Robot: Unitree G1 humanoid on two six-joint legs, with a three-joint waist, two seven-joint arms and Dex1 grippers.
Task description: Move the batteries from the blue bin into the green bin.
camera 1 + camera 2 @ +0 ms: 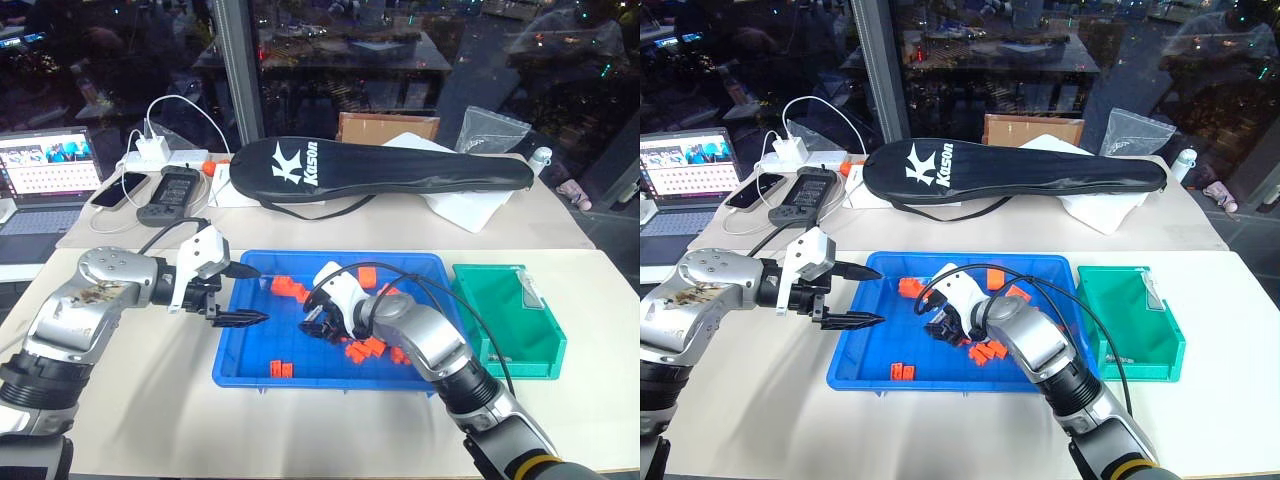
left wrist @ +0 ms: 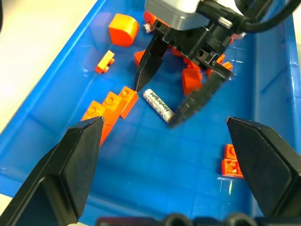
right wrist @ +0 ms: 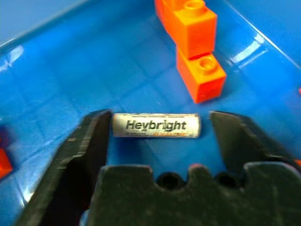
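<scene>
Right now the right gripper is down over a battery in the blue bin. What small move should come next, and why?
Probably finish closing the right gripper. The battery lies flat on the blue bin floor between its two fingers, one near each end, with a small gap showing at the right-hand end, so it does not look clamped yet. Lift only after that.

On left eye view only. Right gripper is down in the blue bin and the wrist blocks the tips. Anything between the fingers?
Observer: Yes. The right wrist view shows one battery lying flat on the blue bin floor, across the right gripper gap with its ends facing the fingers.
Operator: Clamped?
Observer: Not yet. There is a visible gap between one finger and the battery's end, so the jaws are open.
Operator: Blocks in the way?
Observer: The left wrist view shows orange blocks right beside one fingertip, none between the fingers.
</scene>
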